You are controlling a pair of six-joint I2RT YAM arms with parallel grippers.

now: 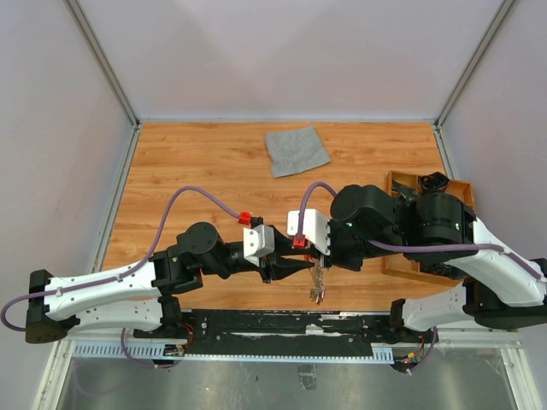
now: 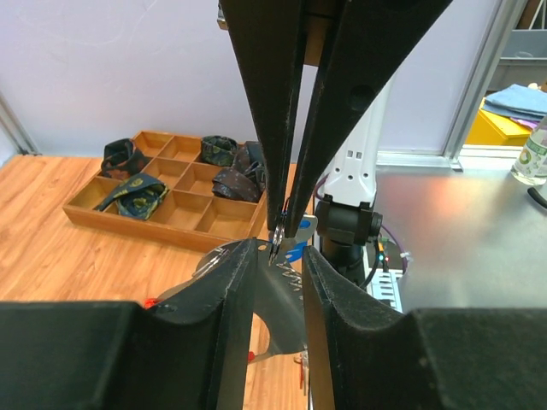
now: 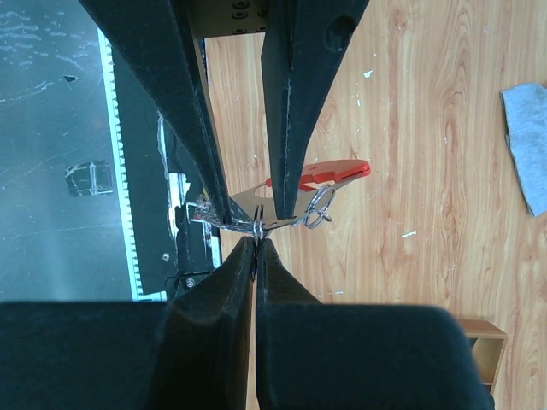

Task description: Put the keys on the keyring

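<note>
My left gripper (image 2: 280,258) and right gripper (image 3: 256,244) meet tip to tip above the table's near edge. The left gripper (image 1: 295,268) is closing on a flat silvery key (image 2: 282,295), which also shows in the right wrist view (image 3: 244,205). The right gripper (image 1: 318,260) is shut on a thin silvery ring of the keyring (image 3: 257,227), held against the key's end. The keyring's red clip (image 3: 333,172) and another small ring (image 3: 320,207) hang just beyond. A blue key head (image 2: 295,252) shows behind the tips. A bunch of keys and chain (image 1: 318,287) dangles below the grippers.
A grey cloth (image 1: 297,149) lies at the back centre of the wooden table (image 1: 188,171). A wooden compartment tray (image 2: 162,213) with dark rolled items sits at the right, partly under the right arm (image 1: 427,222). The black metal base rail (image 1: 282,329) runs along the near edge.
</note>
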